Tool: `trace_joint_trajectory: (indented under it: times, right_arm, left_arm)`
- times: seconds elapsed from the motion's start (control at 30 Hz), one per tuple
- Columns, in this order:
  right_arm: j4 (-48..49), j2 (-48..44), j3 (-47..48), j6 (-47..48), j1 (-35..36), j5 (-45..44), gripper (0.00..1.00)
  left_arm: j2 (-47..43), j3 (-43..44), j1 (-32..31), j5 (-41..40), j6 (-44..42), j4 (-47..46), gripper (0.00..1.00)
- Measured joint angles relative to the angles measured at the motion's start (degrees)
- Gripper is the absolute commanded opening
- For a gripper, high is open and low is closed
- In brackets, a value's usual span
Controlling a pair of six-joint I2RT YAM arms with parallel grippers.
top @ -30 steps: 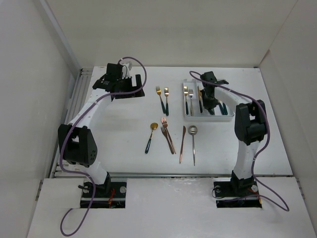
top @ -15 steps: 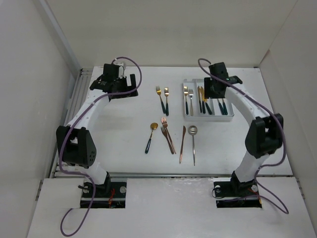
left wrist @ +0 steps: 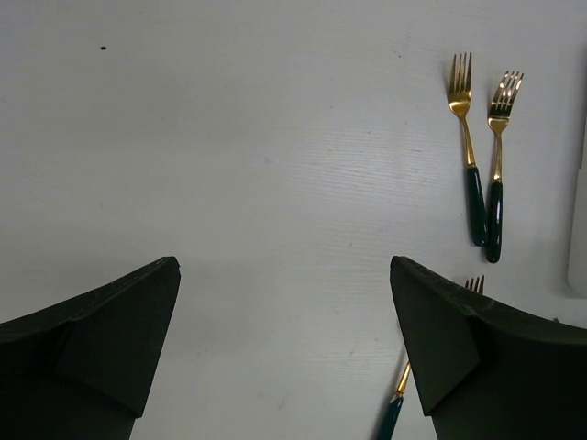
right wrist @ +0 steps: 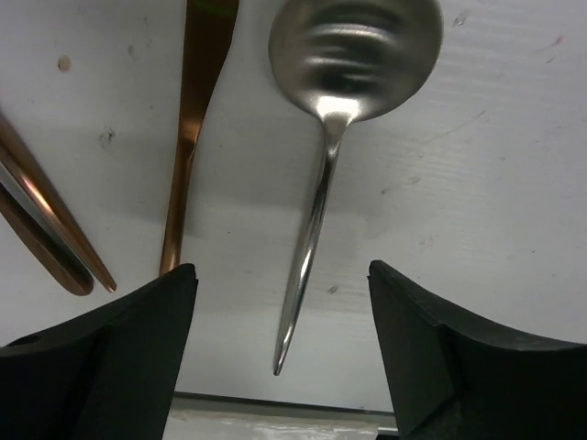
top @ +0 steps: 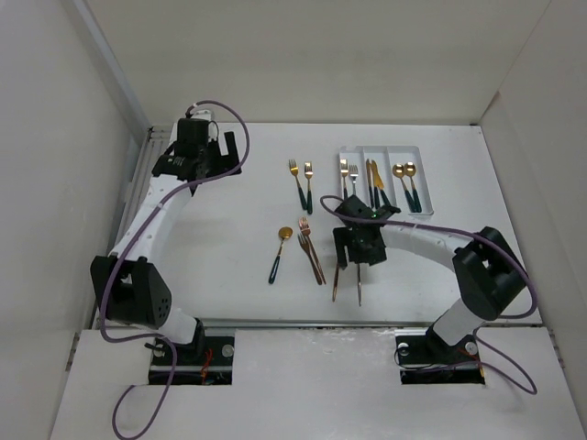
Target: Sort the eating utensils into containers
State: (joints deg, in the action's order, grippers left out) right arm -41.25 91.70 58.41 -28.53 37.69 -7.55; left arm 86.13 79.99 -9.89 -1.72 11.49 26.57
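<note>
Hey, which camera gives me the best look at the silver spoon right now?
The right wrist view: the silver spoon fills the frame, bowl and handle sharp. In the top external view the right gripper covers its bowl; only the handle end shows. The left wrist view misses it.

Matte white on the flat tabletop point(top: 238, 238), faintly speckled close up; same white on the three-compartment plastic tray point(top: 381, 148), upper right. Gold heads, dark green handles on two slim forks point(top: 309, 188), upper centre. Mirror silver on the round-bowled metal spoon point(right wrist: 353, 46), top of the right wrist view; copper-rose on the slim knife point(right wrist: 197, 92) left of it. Gold, with seemingly green-black handles, on two small spoons point(top: 410, 169) in the tray.
</note>
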Motion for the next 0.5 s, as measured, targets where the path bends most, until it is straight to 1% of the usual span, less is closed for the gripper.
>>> trace_joint_trajectory:
  times: [0.1, 0.2, 0.3, 0.37, 0.4, 0.5]
  right_arm:
    - [0.3, 0.2, -1.3, -3.2, 1.6, -0.1, 0.64]
    - [1.5, 0.2, -2.2, -6.0, 1.0, -2.7, 0.59]
    - [1.8, 0.2, -3.5, -7.6, 0.6, -4.5, 0.57]
    - [2.2, 0.2, -4.4, -8.0, 0.6, -4.7, 0.54]
    - [2.5, 0.2, -4.8, -8.1, 0.6, -4.7, 0.54]
    - [3.4, 0.5, -5.0, -8.6, 0.6, -4.6, 0.49]
  left_arm:
    - [-2.1, -1.7, 0.2, 0.2, 0.0, -0.5, 0.99]
    - [-4.0, -3.3, 0.7, 0.7, 0.0, -0.7, 0.99]
    - [-5.9, -4.9, 2.1, 1.6, 0.2, -0.8, 0.99]
    - [-7.0, -5.5, 2.7, 1.7, 0.2, -0.9, 0.99]
    - [-7.3, -5.6, 3.0, 1.8, 0.3, -0.9, 0.99]
    - [-8.3, -5.8, 3.2, 1.9, 0.4, -1.0, 0.99]
